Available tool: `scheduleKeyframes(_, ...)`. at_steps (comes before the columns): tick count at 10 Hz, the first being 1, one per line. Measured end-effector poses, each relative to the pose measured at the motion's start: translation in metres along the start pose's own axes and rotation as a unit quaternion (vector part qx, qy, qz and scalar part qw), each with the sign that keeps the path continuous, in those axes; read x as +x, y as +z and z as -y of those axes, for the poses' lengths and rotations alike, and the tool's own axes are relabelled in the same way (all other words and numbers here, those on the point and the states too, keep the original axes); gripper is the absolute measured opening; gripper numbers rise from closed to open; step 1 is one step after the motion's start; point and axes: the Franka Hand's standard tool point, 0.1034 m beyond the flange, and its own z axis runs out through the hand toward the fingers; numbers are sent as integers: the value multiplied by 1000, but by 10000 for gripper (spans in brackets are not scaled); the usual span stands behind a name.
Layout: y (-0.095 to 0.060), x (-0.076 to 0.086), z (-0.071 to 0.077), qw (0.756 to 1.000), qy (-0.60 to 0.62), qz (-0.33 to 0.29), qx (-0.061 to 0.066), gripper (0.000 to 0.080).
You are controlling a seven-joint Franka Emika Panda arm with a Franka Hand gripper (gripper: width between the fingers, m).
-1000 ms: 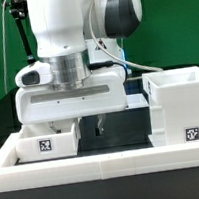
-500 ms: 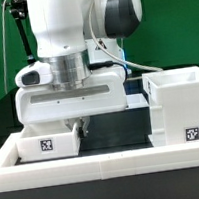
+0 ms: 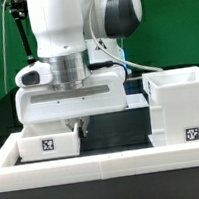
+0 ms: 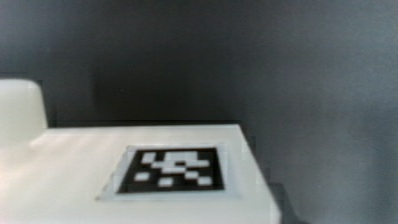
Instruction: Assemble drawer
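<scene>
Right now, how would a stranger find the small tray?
Look under the white robot arm in the middle. The small tray sits there, toward the exterior view's left. Unlike the tall shell on the other side, it is low, with a centred tag.

Back of the small tray point(image 3: 48, 144) hidden behind my arm point(image 3: 71, 91). My gripper point(image 3: 82, 127) at tray's edge: pinching its wall. The tall shell point(image 3: 179, 106), toward the exterior view's right of tray, cut off by picture edge. Wrist view: tray's tag point(image 4: 175, 170) blurred.

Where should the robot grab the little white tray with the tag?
Probably pinch the small tray by its thin side wall nearest the tall shell, coming straight down from above. It sits upright and open-topped, so that rim is exposed.
</scene>
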Motion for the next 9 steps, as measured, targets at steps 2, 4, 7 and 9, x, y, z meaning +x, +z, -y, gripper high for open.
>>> scheduleKeyframes(2,0,0,0,1000,0,0,0,41)
scheduleKeyframes(4,-6,3,7,1000,-17,0,-2,42)
scheduleKeyframes(7,-31,10,21,997,-72,-3,7,42)
scheduleKeyframes(9,-31,10,22,996,-91,-4,7,42)
